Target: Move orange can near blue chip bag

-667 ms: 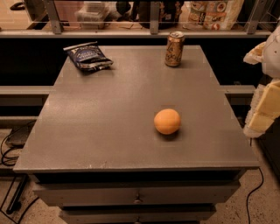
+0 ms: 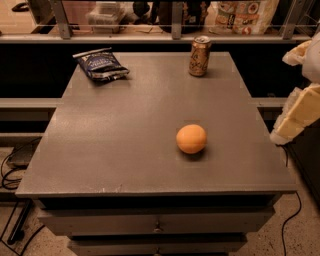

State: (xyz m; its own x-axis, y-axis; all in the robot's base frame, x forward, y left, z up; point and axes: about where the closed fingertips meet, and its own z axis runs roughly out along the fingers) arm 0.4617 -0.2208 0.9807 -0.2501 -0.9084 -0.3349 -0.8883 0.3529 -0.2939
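Note:
The orange can [image 2: 200,56] stands upright at the far right of the grey table [image 2: 125,145], copper-orange with a silver top. The blue chip bag [image 2: 100,64] lies flat at the far left corner, dark navy with white lettering. My gripper [image 2: 299,95] is at the right edge of the view, beside the table's right side, well short of the can and to its right. It holds nothing that I can see.
A round orange fruit [image 2: 191,138] sits right of the table's middle, between the front edge and the can. A railing and a shelf with packages [image 2: 240,15] run behind the table. Cables [image 2: 10,170] lie on the floor at left.

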